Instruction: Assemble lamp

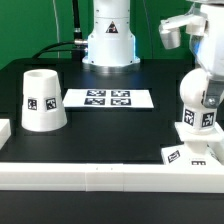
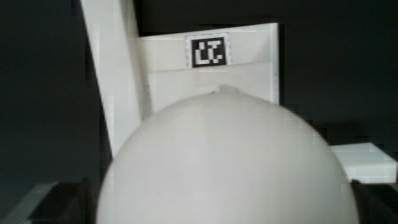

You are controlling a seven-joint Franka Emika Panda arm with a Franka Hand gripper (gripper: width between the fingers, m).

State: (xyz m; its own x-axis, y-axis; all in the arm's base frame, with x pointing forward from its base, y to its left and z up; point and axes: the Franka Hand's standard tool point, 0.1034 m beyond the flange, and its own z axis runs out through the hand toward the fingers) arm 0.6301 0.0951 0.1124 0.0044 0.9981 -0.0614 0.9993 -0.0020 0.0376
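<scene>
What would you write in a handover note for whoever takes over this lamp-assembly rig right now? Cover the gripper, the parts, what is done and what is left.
Gripper: around the head of the bulb. It is open, not clamped.
Bulb: upright over the base, at the exterior view's right. It is unclear whether it is seated.
Shade: stands alone on the table at the exterior view's left, beside the marker board.
Done: the bulb is at the base.
Left: probably finish seating the bulb, then fit the shade over it.
</scene>
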